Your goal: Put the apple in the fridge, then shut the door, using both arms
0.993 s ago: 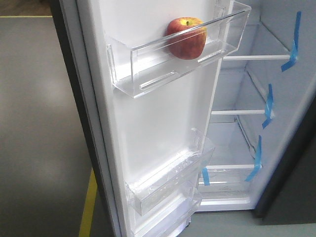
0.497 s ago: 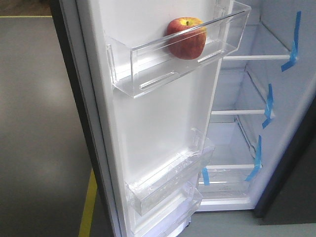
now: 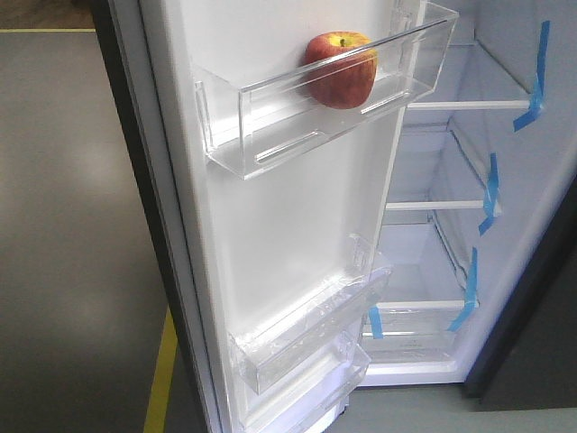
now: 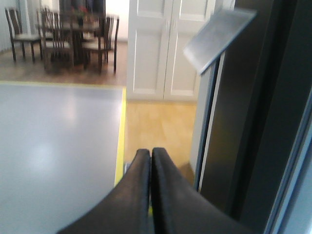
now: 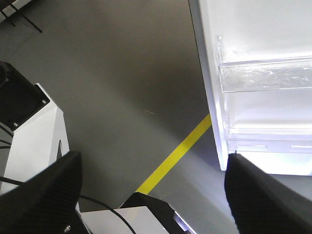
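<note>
The red apple (image 3: pixel 340 70) with a yellow top rests in the clear upper bin (image 3: pixel 270 117) of the fridge's open door (image 3: pixel 288 234). The white fridge interior (image 3: pixel 451 180) with blue-taped shelves shows to the right. No gripper appears in the front view. In the left wrist view my left gripper (image 4: pixel 151 153) is shut on nothing, its fingertips pressed together beside the dark outer edge of the fridge (image 4: pixel 253 122). My right gripper (image 5: pixel 153 168) is open and empty, well above the floor, with the door's lower bins (image 5: pixel 265 73) up and to its right.
Grey floor with a yellow line (image 5: pixel 180 151) runs under the door. The robot's white base (image 5: pixel 34 131) and a cable lie below the right gripper. Chairs and a table (image 4: pixel 63 34) and white doors (image 4: pixel 168 44) stand far behind.
</note>
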Robot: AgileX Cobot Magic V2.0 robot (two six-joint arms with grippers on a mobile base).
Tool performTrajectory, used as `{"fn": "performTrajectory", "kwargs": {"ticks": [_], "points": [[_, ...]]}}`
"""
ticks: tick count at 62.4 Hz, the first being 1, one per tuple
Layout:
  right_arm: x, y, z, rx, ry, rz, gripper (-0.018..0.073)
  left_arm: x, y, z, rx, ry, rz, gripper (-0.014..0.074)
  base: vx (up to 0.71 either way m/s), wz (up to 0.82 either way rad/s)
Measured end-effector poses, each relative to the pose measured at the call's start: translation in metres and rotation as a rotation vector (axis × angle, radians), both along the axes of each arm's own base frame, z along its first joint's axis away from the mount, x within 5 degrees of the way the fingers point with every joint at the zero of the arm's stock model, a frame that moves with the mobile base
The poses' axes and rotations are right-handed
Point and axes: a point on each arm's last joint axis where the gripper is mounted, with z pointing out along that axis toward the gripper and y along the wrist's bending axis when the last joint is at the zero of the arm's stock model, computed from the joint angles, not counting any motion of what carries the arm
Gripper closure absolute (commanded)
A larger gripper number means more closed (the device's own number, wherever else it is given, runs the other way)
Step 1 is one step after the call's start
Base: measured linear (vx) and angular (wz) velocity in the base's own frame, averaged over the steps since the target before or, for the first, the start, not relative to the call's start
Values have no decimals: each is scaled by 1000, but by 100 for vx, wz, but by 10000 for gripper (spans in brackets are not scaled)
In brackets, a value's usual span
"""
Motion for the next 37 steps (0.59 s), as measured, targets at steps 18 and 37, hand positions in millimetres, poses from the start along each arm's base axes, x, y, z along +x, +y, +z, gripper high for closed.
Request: {"fn": "performTrajectory", "kwargs": {"ticks": [18,37], "points": [[0,0,0,0,0,0,-12,60,-2,53,104,339,-55,603,0,0],[0,0,0,0,0,0,-12,143,-3,48,120,630,-92,603,0,0]]}}
